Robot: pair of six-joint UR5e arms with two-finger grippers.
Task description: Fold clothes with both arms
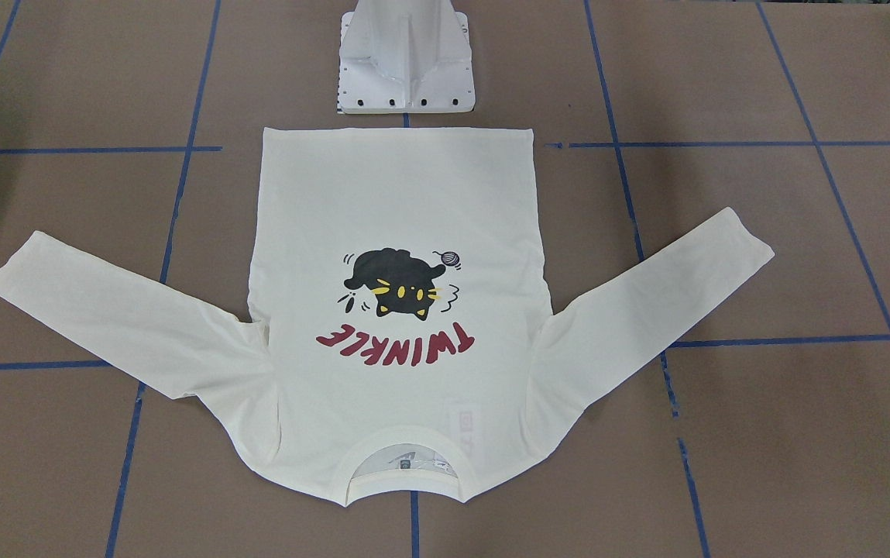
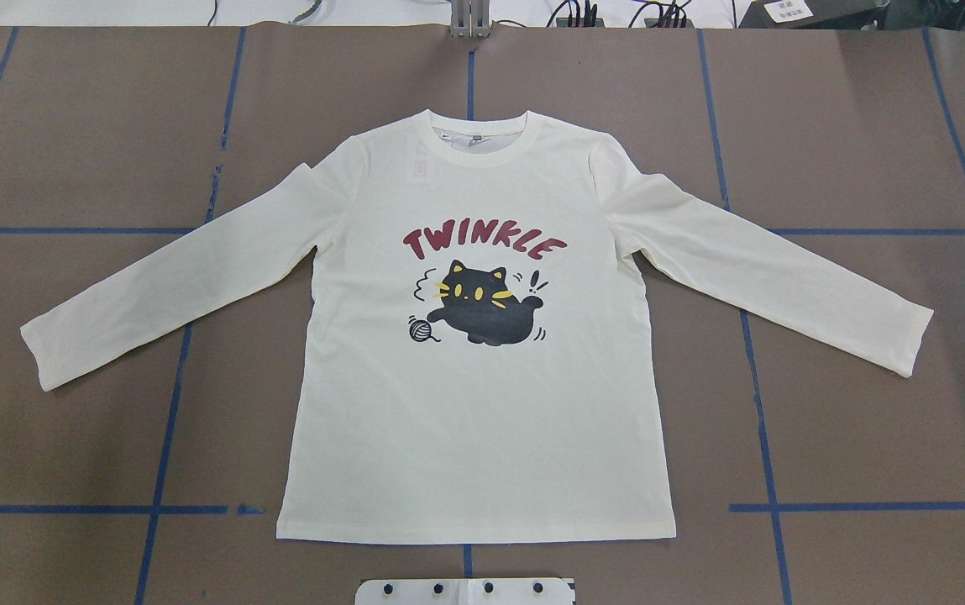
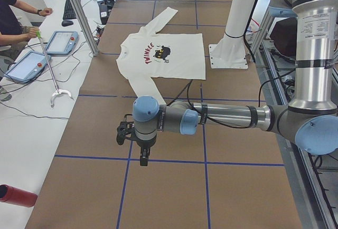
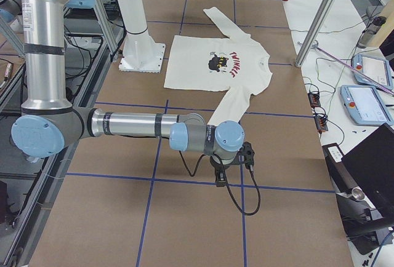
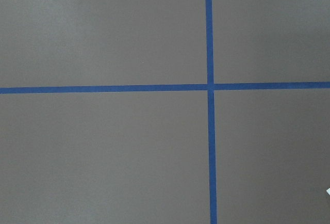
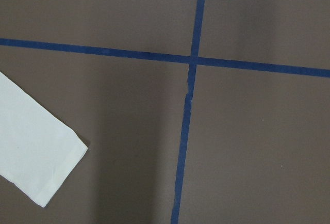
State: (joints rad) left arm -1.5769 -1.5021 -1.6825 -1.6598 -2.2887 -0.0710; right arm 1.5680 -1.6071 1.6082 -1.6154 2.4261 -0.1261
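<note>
Shirt: cream-white long-sleeved T-shirt (image 2: 482, 437) lies flat and print-up on the brown table (image 2: 70, 126), unfolded. In the overhead view the collar sits at 12 o'clock and the hem at 6 o'clock. The sleeves are spread out toward 8 and 4 o'clock. Dark-red "TWINKLE" lettering (image 2: 484, 243) arcs just above the black cat print (image 2: 486, 313). The white pedestal base (image 1: 406, 62) stands just beyond the hem, not touching it. Blue tape lines (image 2: 167, 420) grid the table and pass under the cloth. The left arm (image 3: 227, 117) reaches out level over the table at its own end, well apart from the shirt body, with the left gripper (image 3: 143, 158) pointing down. The right arm (image 4: 129, 124) does likewise at the opposite end, right gripper (image 4: 220, 178) down. Both claws are wide open, and nothing is seen in their hold. The right wrist view shows one sleeve cuff (image 6: 36, 162) lying flat at 8 o'clock. The left wrist view shows only table and a tape cross.
</note>
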